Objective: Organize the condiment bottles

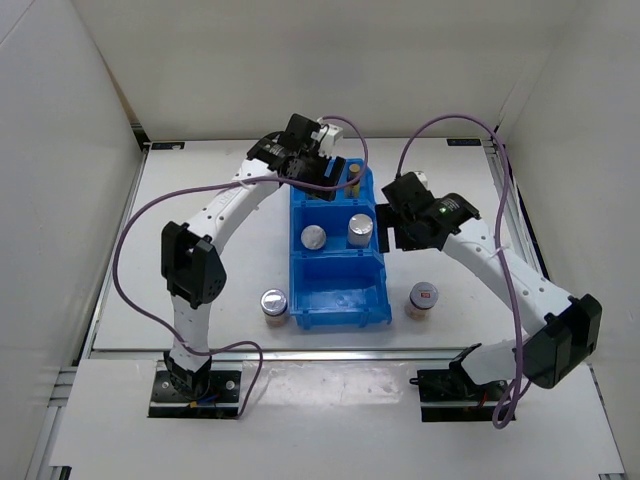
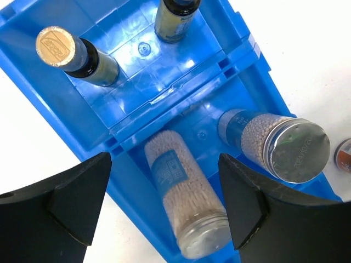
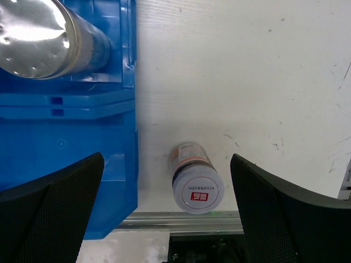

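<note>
Two brown bottles (image 2: 77, 52) (image 2: 174, 16) stand in the far compartment of the blue bin (image 1: 340, 290); one shows in the top view (image 1: 355, 179). Two white silver-topped shakers (image 1: 314, 237) (image 1: 360, 230) stand in the middle compartment and also show in the left wrist view (image 2: 186, 197) (image 2: 279, 145). One short jar (image 1: 274, 303) stands on the table left of the bin. The other jar (image 1: 423, 298) stands to the right of it and shows in the right wrist view (image 3: 196, 185). My left gripper (image 1: 330, 172) (image 2: 164, 203) is open above the bin's far end. My right gripper (image 1: 398, 228) (image 3: 167, 213) is open, right of the bin, above the right jar.
The bin's near compartment holds nothing. White walls enclose the table on three sides. A metal rail (image 3: 181, 222) runs along the table's near edge, close to the right jar. Purple cables loop over both arms.
</note>
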Motion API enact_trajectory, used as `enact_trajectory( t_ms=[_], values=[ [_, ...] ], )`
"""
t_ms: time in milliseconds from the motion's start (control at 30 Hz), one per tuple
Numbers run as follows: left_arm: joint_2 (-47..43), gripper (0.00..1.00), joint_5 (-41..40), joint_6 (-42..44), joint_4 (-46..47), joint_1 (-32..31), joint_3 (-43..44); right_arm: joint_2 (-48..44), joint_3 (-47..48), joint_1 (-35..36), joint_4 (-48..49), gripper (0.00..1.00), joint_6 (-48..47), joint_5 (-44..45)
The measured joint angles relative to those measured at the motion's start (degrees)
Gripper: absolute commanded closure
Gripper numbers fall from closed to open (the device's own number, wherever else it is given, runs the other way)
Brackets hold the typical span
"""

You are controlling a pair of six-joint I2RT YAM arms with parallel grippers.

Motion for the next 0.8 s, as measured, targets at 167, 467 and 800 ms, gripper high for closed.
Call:
enact_trajectory(
  t_ms=[167,467,800],
  values=[
    [0.90,0.10,0.33,-0.02,-0.48,0.13,1.36,0.15,-1.25,-0.57,-1.62,0.01,2.54,-0.70],
    [0.72,0.01,-0.83,-0.46,-3.02,0.52,4.42,-0.35,-3.65,-0.55,-4.11,0.01,4.68,-1.66],
    [-9.77,0.13,-0.13,0.22,-8.59,0.24,-5.46,-1.88,-4.02,-0.55,-4.31,0.01,5.20,-1.92]
  ],
)
